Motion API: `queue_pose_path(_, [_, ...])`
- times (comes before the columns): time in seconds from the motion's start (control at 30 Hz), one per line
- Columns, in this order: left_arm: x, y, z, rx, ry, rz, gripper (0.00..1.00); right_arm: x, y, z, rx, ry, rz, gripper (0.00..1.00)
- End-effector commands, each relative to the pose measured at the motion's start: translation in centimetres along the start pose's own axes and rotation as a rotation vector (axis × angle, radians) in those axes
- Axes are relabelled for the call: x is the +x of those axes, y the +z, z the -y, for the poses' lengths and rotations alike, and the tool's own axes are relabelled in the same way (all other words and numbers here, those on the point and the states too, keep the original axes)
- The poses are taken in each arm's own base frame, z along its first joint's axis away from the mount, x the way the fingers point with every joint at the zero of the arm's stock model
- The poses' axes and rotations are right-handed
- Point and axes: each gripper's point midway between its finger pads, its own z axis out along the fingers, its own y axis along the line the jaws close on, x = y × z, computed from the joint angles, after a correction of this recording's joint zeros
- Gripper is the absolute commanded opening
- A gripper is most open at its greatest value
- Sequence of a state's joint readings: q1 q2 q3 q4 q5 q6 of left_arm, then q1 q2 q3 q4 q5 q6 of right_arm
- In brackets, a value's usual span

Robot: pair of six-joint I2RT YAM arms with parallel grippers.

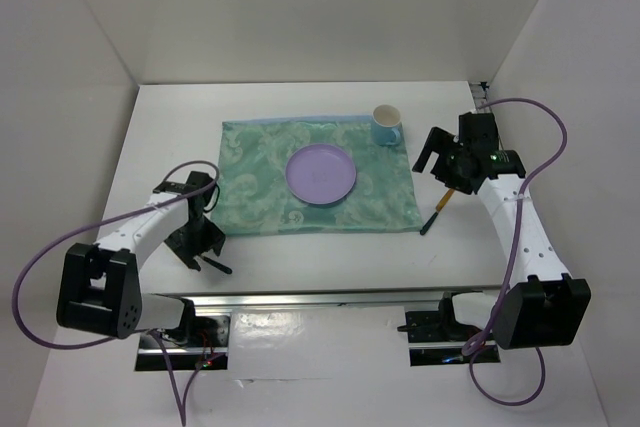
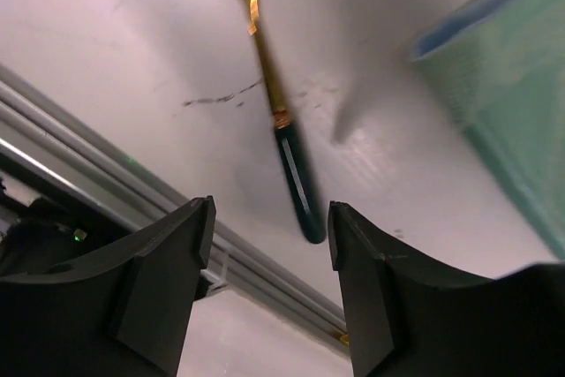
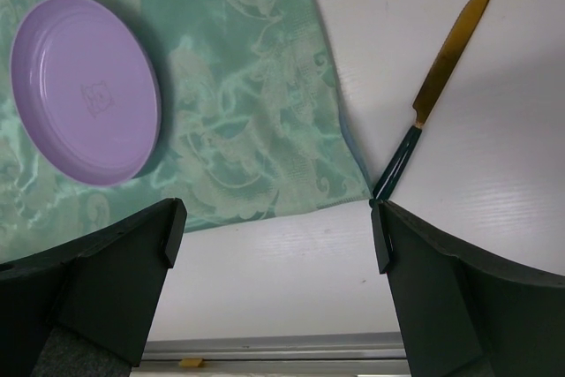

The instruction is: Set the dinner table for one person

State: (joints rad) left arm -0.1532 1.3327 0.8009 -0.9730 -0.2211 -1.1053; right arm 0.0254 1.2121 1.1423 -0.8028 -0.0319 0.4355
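Left hand (image 2: 270, 209) hangs open, empty, over what looks like a spoon (image 2: 265, 68). A skewed pinch could flick it off the surface (image 2: 132, 41).

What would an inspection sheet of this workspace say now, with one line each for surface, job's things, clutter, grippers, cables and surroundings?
Surface: white dinner table, faint scuff marks near the spoon.
Job's things: green placemat carries purple plate at its middle, blue mug at its far right corner; knife on the table beside its right edge; spoon on the table to its left.
Clutter: nothing seen.
Grippers: left gripper open by the spoon's handle; right gripper open, empty, near the knife.
Cables: purple cables loop from both arms, off the tableware.
Surroundings: plain white walls.
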Motion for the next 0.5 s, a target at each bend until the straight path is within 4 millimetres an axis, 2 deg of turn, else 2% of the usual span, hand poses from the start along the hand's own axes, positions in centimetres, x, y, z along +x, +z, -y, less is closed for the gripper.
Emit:
queue_pose_path(0.0, [1.6, -0.4, 0.2, 0.067, -0.095, -0.051, 0.72, -1.2, -0.7, -0.7, -0.047, -0.031, 0.057, 1.0])
queue_pose_path(0.03, [2.3, 0.2, -0.2, 0.066, -0.093, -0.064, 0.72, -1.2, -0.7, -0.7, -0.047, -0.031, 0.057, 1.0])
queue_pose_path(0.13, [2.2, 0.9, -0.2, 0.066, -0.117, -0.054, 0.74, -1.2, -0.7, -0.7, -0.047, -0.031, 0.057, 1.0])
queue_pose_path(0.3, [1.9, 1.7, 0.4, 0.049, -0.145, -0.049, 0.67, -1.2, -0.7, -0.8, -0.055, -0.04, 0.054, 1.0])
queue_pose_path(0.47, [2.7, 3.3, 0.5, 0.04, -0.155, -0.068, 0.6, -1.0, -0.7, -0.7, -0.051, -0.04, 0.045, 1.0])
